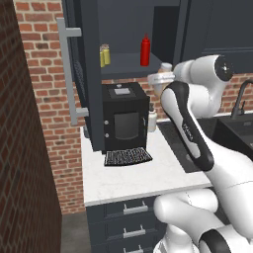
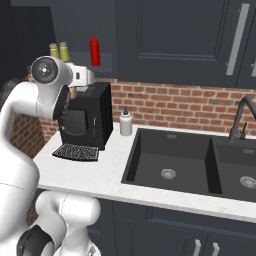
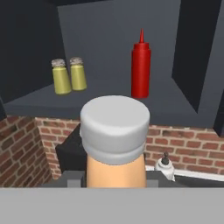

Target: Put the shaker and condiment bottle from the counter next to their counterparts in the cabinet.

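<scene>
My gripper is shut on the condiment bottle, a peach-orange bottle whose whitish-grey cap fills the lower middle of the hand view. I hold it upright in the air in front of the open cabinet, just below shelf height and above the coffee machine. On the shelf stand two yellow grey-capped shakers side by side, the duller olive shaker and a brighter one. The tall red squeeze bottle stands to their right, behind and to the right of the held bottle. My fingertips are hidden by the bottle.
The cabinet door with its long grey bar handle stands open at the left. A black coffee machine sits on the white counter below the shelf, with a white soap dispenser beside it. A dark sink and faucet lie to the right.
</scene>
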